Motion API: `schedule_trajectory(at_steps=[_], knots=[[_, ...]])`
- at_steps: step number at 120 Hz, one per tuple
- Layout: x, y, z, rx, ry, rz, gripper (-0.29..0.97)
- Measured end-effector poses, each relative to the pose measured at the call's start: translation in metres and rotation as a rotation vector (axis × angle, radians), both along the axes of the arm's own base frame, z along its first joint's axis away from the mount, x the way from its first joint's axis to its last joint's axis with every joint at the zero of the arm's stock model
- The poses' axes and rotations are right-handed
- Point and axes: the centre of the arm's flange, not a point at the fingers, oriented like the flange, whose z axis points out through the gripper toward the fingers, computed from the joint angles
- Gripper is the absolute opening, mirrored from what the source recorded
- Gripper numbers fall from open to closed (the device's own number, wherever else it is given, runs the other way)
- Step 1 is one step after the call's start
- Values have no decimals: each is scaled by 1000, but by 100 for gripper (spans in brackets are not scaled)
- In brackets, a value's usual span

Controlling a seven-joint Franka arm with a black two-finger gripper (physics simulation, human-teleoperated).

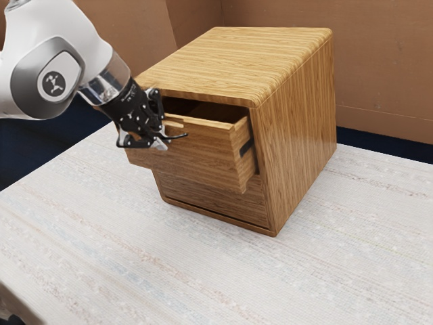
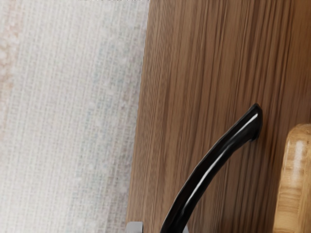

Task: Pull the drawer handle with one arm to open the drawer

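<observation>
Black handle (image 2: 214, 160) right under the hand, curving off the wooden drawer front, with the pale woven table (image 2: 73, 121) alongside. From the side, the gripper (image 1: 145, 141) sits right at that handle on the top drawer (image 1: 203, 152), which stands part-way out of the wooden cabinet (image 1: 298, 122), a dark gap showing behind its front. Whether the gripper is clamped on the handle or merely around it, I cannot tell; the lower drawer (image 1: 210, 196) sits flush.
</observation>
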Motion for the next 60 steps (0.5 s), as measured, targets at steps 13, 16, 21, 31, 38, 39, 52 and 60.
schedule_trajectory(at_steps=[13, 16, 21, 31, 38, 39, 52, 60], knots=[[-12, -1, 2, -2, -4, -2, -8], [-17, -1, 2, -3, -5, -2, -8], [-24, -1, 3, -5, -9, -3, -9], [-35, -2, 4, 2, -11, -7, -11], [-40, -3, 3, 6, -10, -11, -11], [-41, -3, 3, 6, -10, -11, -11], [-53, -4, 2, 14, -13, -18, -11], [-63, -2, 3, 15, -20, -15, -11]])
